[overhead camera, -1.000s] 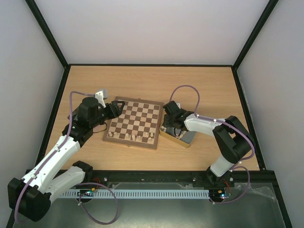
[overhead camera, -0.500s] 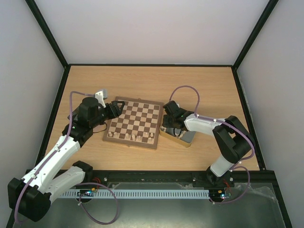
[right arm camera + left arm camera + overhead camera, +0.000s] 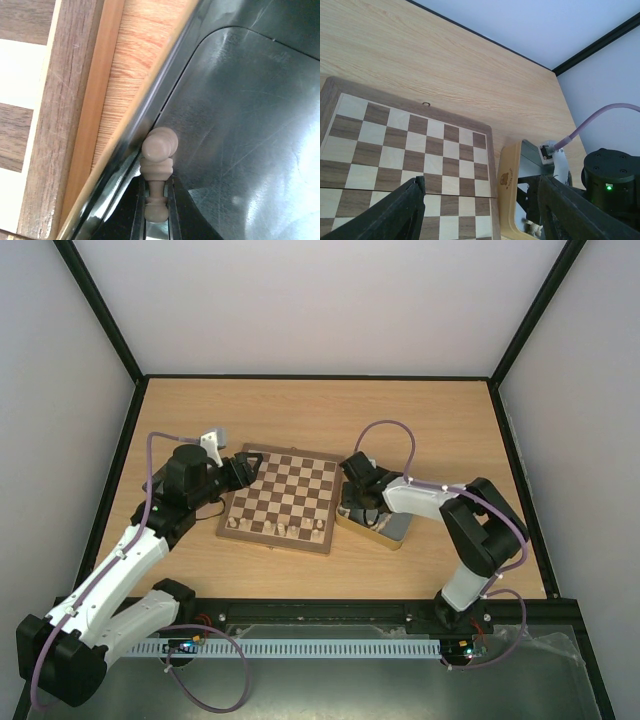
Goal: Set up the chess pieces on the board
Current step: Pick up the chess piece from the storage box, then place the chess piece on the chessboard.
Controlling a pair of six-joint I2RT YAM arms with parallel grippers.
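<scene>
The board (image 3: 282, 497) lies mid-table, with a few pale chess pieces (image 3: 285, 528) standing along its near row. My left gripper (image 3: 246, 468) is open and empty, well above the board's far left corner. In the left wrist view the gripper (image 3: 481, 186) has its jaws wide apart over the board (image 3: 410, 150). My right gripper (image 3: 352, 498) reaches into the gold tin (image 3: 377, 528) at the board's right edge. In the right wrist view the gripper (image 3: 156, 200) is shut on a pale pawn (image 3: 159, 150) against the tin's wall. No dark pieces show.
The gold tin (image 3: 506, 190) sits tight against the board's right border, with more pale pieces (image 3: 533, 229) inside it. The board's border (image 3: 55, 100) runs just left of the tin wall (image 3: 117, 117). Black-framed walls enclose the table on three sides.
The right arm's elbow has shifted slightly left, with the gripper staying in the tin. The left arm has not moved.
</scene>
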